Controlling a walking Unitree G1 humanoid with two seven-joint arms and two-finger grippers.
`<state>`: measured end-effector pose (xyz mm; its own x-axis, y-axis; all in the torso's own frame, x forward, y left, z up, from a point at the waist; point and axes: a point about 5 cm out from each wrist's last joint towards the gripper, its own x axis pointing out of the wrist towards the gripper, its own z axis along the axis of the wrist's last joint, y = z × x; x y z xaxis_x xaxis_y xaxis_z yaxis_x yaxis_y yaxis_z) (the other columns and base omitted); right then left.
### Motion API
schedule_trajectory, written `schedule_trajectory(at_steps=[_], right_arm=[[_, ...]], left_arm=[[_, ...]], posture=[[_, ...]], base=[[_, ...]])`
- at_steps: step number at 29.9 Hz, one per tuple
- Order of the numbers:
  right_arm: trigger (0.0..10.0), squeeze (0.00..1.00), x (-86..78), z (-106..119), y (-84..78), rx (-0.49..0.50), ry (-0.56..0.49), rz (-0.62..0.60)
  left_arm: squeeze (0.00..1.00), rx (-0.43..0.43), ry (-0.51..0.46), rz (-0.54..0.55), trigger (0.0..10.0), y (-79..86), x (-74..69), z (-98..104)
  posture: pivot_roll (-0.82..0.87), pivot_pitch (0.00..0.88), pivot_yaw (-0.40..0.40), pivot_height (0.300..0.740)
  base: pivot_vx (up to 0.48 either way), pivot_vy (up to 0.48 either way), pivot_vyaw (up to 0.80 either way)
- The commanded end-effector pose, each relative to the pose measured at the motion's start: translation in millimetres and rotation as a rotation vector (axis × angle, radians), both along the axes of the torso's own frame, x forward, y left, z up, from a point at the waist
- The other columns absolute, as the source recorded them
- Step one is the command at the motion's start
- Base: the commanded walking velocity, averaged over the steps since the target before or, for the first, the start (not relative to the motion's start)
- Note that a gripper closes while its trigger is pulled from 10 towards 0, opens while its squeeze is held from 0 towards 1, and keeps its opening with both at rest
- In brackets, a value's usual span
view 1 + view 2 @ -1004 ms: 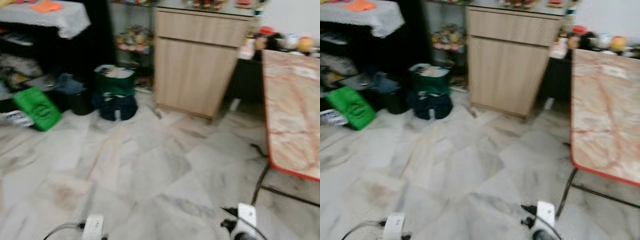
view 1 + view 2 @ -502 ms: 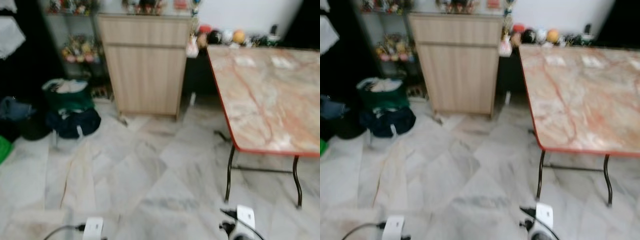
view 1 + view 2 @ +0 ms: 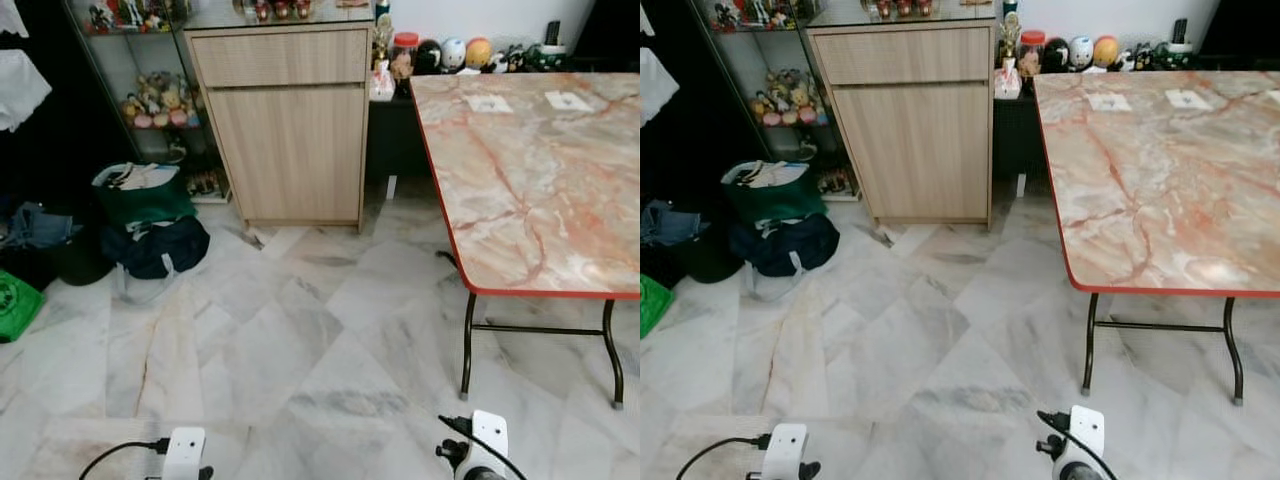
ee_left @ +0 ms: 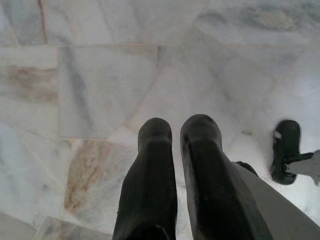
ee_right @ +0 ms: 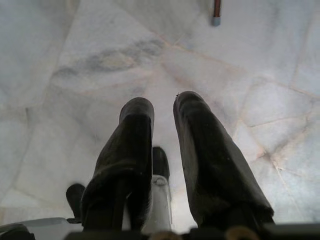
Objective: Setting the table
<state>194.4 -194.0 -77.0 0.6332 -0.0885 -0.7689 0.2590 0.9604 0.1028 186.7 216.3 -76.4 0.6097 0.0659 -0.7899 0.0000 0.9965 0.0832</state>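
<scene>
Facing a room with a pale marble-tiled floor (image 3: pixel 300 360), the head camera is aimed forward and down. A folding table (image 3: pixel 1160 180) with a red-veined marble-pattern top and a red edge is seen on the robot's right, standing on thin black metal legs (image 3: pixel 1088 345). 3 small white paper squares (image 3: pixel 1109 101) are seen lying on the far part of the tabletop, near each other. The rest of the visible tabletop is bare.

A light wooden cabinet (image 3: pixel 285 125) with 1 drawer over 1 door is placed against the far wall, just left of the table. Behind the table's far edge, a row of small items is noted: a red-lidded jar (image 3: pixel 404 52) and several round helmet-like objects (image 3: pixel 465 50); finer detail cannot be told. To the left of the cabinet a glass shelf unit with small figurines (image 3: pixel 150 100) is seen. On the floor near it, a green bag (image 3: pixel 140 195) is set on or against a dark navy bag (image 3: pixel 155 245); a bright green bag (image 3: pixel 15 305) is cut by the left edge.

The left gripper (image 4: pixel 172 127) is hung low over the floor tiles, its 2 black fingers nearly closed with only a narrow gap, nothing held. The right gripper (image 5: pixel 162 107) is likewise pointed at the floor, fingers slightly parted, nothing between them. Both white wrists (image 3: pixel 183 452) are visible at the bottom of the head view.
</scene>
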Motion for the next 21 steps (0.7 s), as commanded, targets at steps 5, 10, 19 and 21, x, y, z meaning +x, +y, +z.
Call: schedule_trajectory(at_steps=[5,10,19,21], right_arm=[[10.0,0.00,-1.6,-1.2,0.8,0.001,0.013,-0.020],[10.0,0.00,-2.1,-1.2,0.1,0.002,0.007,-0.024],[10.0,0.00,-2.1,-0.8,-1.7,-0.005,0.004,-0.023],[10.0,0.00,-2.2,-0.9,-1.6,-0.006,0.005,-0.020]], left_arm=[[0.00,0.013,0.015,-0.026,10.0,2.3,-1.1,-0.2],[0.00,0.006,0.013,-0.029,10.0,0.9,-0.7,-0.3],[0.00,-0.009,0.012,-0.024,10.0,-2.3,-0.8,-0.9],[0.00,-0.012,0.011,-0.023,10.0,-3.3,-0.6,-1.1]], posture=[[-0.08,0.044,0.058,0.740],[-0.09,0.048,0.055,0.740],[-0.09,0.054,0.052,0.740],[-0.09,0.054,0.051,0.740]], base=[[0.000,-0.415,0.00],[0.000,-0.424,0.00],[0.000,-0.428,0.00],[0.000,-0.424,0.00]])
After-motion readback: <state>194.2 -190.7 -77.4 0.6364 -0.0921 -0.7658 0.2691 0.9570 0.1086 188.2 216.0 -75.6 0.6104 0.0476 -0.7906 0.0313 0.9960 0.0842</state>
